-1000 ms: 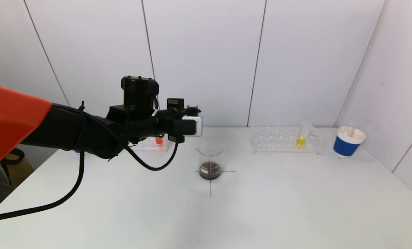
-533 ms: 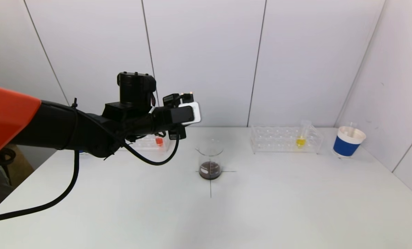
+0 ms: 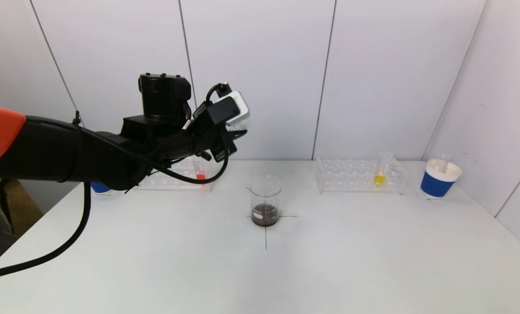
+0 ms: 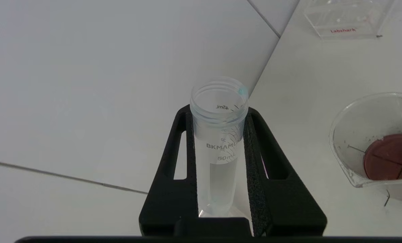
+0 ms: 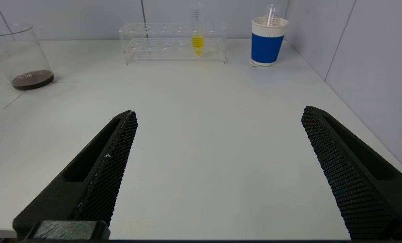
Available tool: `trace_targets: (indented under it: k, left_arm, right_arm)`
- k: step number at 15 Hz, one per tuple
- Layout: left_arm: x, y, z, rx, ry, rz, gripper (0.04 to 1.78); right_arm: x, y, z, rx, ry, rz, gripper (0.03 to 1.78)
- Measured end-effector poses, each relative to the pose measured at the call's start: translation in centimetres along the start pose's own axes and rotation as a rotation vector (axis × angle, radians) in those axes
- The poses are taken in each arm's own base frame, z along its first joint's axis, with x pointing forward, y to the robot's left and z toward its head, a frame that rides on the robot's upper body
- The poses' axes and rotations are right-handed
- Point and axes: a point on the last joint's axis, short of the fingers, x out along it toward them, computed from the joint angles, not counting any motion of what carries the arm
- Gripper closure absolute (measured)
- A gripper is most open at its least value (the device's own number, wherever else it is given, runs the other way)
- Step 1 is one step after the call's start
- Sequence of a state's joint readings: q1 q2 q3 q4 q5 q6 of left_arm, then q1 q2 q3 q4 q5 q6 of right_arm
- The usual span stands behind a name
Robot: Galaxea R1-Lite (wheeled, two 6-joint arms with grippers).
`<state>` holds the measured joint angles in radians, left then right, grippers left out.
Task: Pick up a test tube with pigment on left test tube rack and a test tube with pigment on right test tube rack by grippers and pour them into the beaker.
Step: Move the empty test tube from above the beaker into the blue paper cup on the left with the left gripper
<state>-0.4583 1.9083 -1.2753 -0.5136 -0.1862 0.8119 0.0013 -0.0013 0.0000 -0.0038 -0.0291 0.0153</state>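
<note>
Nearest the robot, right gripper [image 5: 218, 172] well above the bare table [image 3: 351, 261], fingers [image 5: 106, 168] spread wide, gripping nothing, well short of the beaker. Centre stage, beaker [image 3: 265, 201] upright on a thin cross mark, dark brown-red liquid pooled in its bottom. Up and to the left of the beaker, left gripper [image 3: 236, 131] raised high on its black arm, clear of the table. Up close in the left wrist view, left gripper [image 4: 221, 141] clamped tight on a clear test tube [image 4: 218, 141], open mouth pointing up, tipped toward the camera, printed volume marks on its wall, looking empty save a faint blue speck at the rim; beaker [image 4: 379, 141] off to one side and below. Behind and left of the beaker, left test tube rack [image 3: 172, 181] with a red-filled tube [image 3: 200, 171] standing in it, a blue cup [image 3: 99, 187] peeking out beyond the arm. Behind and right of the beaker, right test tube rack [image 3: 360, 176], clear plastic, one tube of yellow pigment [image 3: 380, 172] upright in it. Farther right again, blue-and-white paper cup [image 3: 439, 179] by the wall.
</note>
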Motion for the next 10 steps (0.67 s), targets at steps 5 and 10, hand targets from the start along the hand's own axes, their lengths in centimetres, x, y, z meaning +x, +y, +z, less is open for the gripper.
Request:
trace_targets:
  k: [5, 10]
  left_arm:
    - [-0.6, 1.7, 1.4, -0.257, 0.017, 0.129, 1.39]
    - [-1.7, 3.8, 1.8, -0.387, 0.034, 0.254, 1.39]
  right_arm:
    - [0.0, 0.0, 0.0, 0.0, 0.0, 0.0, 0.04]
    - [0.0, 0.0, 0.0, 0.0, 0.0, 0.0, 0.04]
